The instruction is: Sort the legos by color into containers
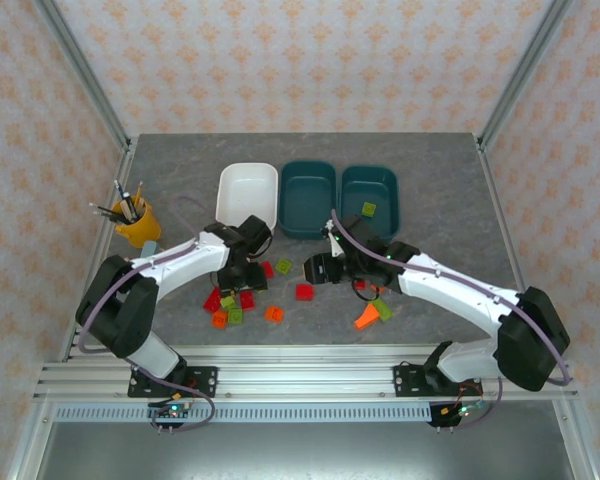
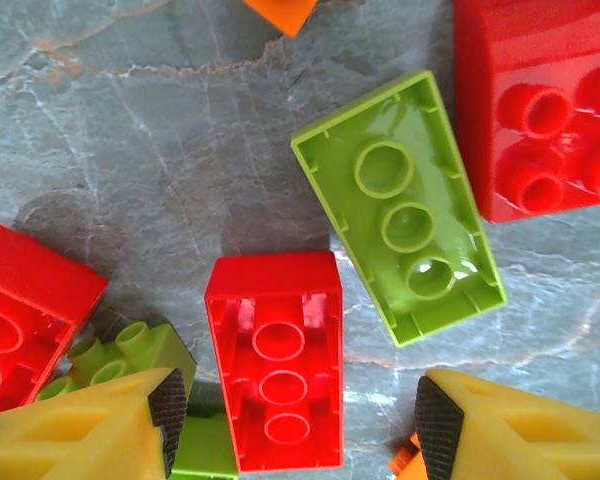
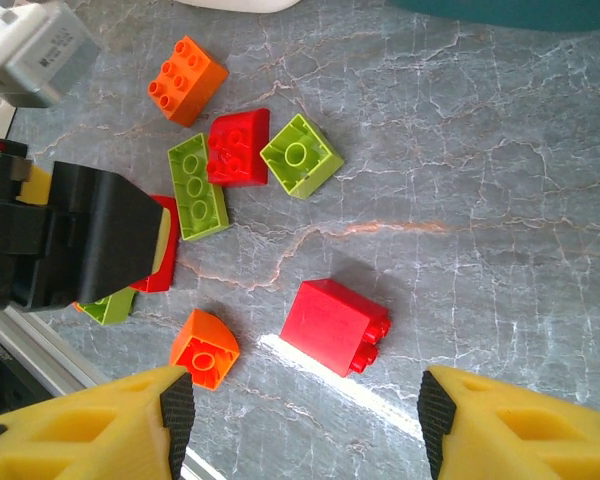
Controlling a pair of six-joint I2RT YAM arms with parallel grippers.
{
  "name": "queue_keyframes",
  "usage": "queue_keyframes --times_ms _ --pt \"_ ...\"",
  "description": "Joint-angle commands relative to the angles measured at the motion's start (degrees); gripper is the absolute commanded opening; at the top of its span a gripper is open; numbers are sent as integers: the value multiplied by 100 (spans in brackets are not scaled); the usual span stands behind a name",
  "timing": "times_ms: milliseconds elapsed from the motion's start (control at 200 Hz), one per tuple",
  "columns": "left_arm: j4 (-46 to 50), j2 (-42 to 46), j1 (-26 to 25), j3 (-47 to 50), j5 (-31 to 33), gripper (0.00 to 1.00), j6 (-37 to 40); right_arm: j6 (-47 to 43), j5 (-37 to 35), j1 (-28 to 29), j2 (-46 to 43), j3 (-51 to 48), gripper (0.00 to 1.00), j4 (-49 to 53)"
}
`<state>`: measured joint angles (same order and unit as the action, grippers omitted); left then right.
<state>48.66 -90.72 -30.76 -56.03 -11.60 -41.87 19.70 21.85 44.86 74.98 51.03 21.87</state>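
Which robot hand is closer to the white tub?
Left. The left gripper is this side of the white tub; the right gripper is farther right, near the middle teal tub.

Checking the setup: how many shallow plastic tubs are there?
3, in a row on the far side: white plastic tub left, dark teal tub middle, another dark teal tub right. None looks hidden.

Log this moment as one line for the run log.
left gripper: open over upturned red brick | right gripper: open, empty, above table | rightmost teal tub: holds one green brick
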Motion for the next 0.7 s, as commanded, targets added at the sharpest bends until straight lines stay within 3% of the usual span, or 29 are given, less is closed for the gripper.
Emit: queue_keyframes --times_ms 0,696 --pt "3 -196 -13 -242 84 64 166 119 -132 31 -250 -132 63 37" --pt "-103 -421 -70 29 279 46 47 197 -253 31 -293 -197 63 -22"
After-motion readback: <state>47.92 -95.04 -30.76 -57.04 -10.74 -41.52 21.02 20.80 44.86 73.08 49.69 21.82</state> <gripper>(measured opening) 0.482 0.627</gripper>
